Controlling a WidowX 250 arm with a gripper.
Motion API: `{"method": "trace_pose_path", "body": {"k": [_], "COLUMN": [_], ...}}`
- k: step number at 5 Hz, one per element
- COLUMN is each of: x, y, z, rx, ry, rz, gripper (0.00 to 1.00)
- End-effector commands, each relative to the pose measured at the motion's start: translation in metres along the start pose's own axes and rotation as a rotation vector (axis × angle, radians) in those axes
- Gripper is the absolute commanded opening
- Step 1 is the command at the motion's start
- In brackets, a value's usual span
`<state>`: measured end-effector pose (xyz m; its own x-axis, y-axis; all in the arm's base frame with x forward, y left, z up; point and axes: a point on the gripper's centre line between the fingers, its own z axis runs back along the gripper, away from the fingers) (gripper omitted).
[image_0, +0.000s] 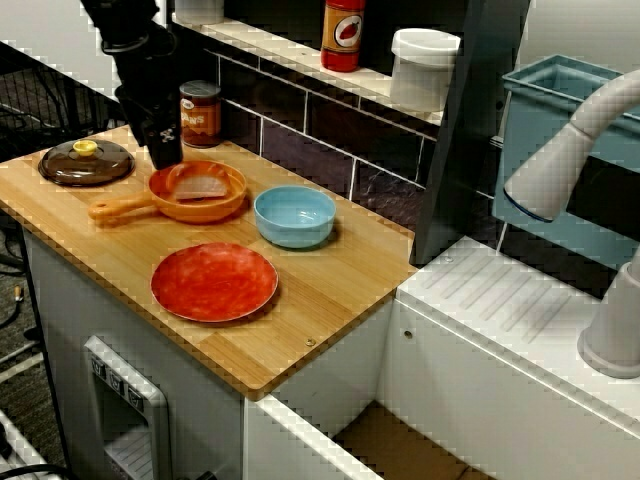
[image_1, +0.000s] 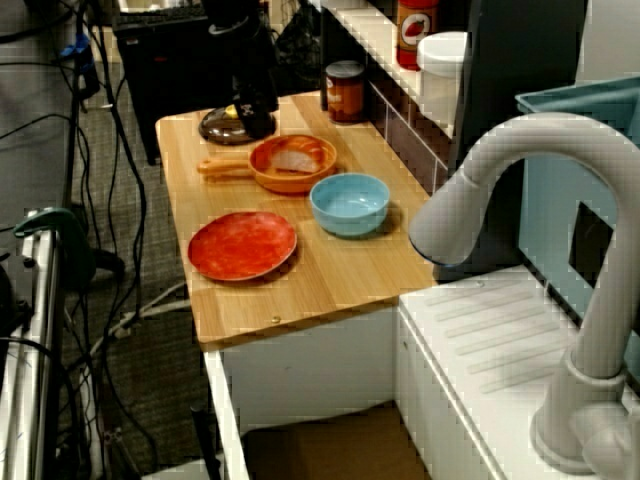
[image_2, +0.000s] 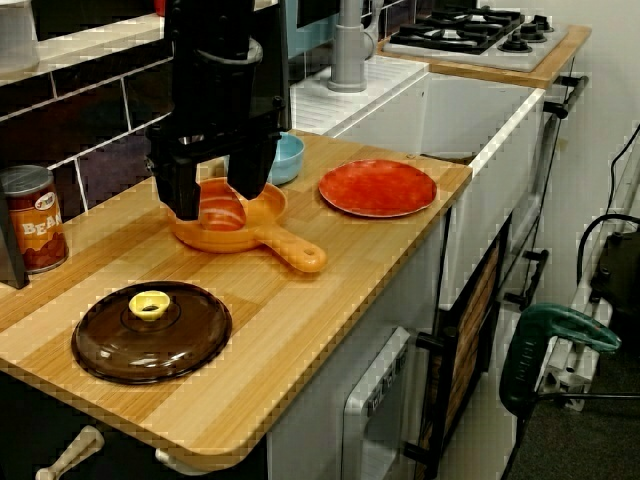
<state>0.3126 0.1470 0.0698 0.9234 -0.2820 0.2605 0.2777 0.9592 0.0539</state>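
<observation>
One claw (image_2: 215, 188): you've got it spread above the orange frying pan (image_2: 258, 226), pink food slice (image_2: 222, 208) showing beyond its fingers; blue bowl (image_2: 289, 159) just beside, red plate (image_2: 378, 187) near

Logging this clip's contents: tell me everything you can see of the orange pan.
The orange pan is shallow, round and plastic-looking, with a straight handle pointing away from the wall. It sits flat on the wooden counter beside the blue bowl. A pale pink piece lies inside it. The gripper hangs over it, jaws open, clear of that piece.
</observation>
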Motion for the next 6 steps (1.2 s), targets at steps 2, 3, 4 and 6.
{"method": "trace_pose_path", "body": {"k": [2,3,4,6], "x": [-0.025,-0.032,-0.043,-0.059], "y": [0.032,0.046,0.056,0.066], "z": [0.025,0.027,0.03,0.034], "rx": [0.101,0.114,0.136,0.144], "ry": [0.019,0.043,0.035,0.023], "rz": [0.075,0.156,0.205,0.265], "gripper": [1.0,1.0,1.0,1.0]}}
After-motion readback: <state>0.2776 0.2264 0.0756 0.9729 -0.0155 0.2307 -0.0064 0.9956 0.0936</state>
